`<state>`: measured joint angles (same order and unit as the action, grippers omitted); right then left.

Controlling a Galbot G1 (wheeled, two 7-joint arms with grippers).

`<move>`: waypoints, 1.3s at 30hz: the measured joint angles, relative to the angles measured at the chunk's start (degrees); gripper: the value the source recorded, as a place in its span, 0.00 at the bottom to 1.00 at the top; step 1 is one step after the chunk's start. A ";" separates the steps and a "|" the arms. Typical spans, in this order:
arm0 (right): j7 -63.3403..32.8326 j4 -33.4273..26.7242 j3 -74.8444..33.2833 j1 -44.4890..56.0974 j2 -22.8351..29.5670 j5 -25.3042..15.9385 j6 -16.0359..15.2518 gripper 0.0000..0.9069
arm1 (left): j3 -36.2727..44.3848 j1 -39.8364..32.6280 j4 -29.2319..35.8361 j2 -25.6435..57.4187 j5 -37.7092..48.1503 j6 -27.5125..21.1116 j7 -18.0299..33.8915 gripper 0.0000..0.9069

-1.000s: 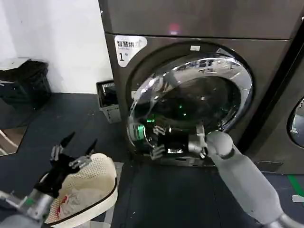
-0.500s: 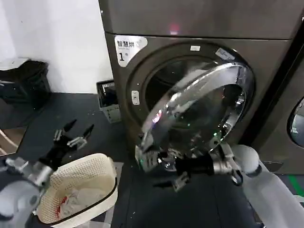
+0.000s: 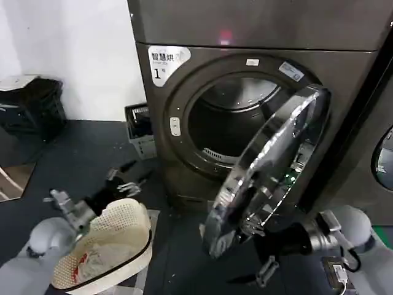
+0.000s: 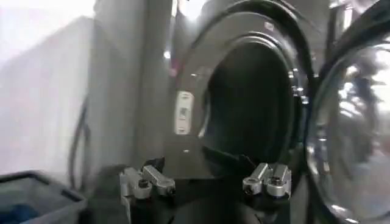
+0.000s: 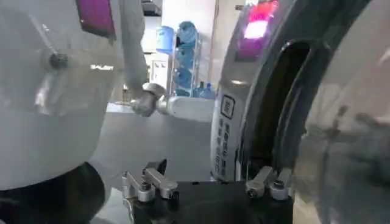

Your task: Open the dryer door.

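Door (image 3: 270, 166) found swung well out from the dryer (image 3: 245, 37), hinged on its right side, free edge low and forward, drum opening (image 3: 230, 120) exposed. Chrome ring seen nearly edge-on in the head view, long axis running from upper right down to lower left.

Right gripper (image 3: 261, 252) located just right of the door's lower free edge, on its outer side. Fingers spread, nothing held. One fingertip (image 3: 267, 270) seen hanging clear beneath the rim; contact of the upper finger with the rim not determinable. In the right wrist view, right gripper (image 5: 207, 185) confirmed spread, with the door glass (image 5: 350, 122) rising just beside it and the room beyond.

Left gripper (image 3: 126, 178) held low, well to the left of the opening, above a white basket (image 3: 107, 246). Fingers spread, empty. Left wrist view (image 4: 207, 182) confirms the same, pointed toward the opening, door edge (image 4: 353, 128) off to its far side.

Judgement: task largely accomplished. Any further swing to be driven by the left arm, from the door's inner side. Door lies just left of the right gripper, its free edge beside it; push to be directed rightward along the arc. Left arm moving toward the door, to push it further.
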<state>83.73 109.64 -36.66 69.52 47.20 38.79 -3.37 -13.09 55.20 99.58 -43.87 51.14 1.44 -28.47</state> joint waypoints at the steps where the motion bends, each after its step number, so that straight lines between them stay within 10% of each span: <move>1: -0.01 -0.53 -1.55 0.80 0.26 0.23 0.13 1.00 | 2.09 -1.53 -0.22 0.00 0.00 0.18 -0.22 1.00; 21: -11.61 -10.15 -39.78 12.17 11.66 -0.97 2.88 1.00 | 30.15 -22.81 -4.21 -10.00 -1.64 0.77 -3.84 1.00; 39: -58.75 -6.37 -64.05 16.25 14.10 -8.59 -2.07 1.00 | 40.35 -28.24 -0.83 -14.58 -1.93 0.77 -1.51 1.00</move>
<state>24.99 103.27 -100.71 85.77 61.30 30.20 -5.44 27.26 26.96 98.75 -58.45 49.21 2.21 -29.98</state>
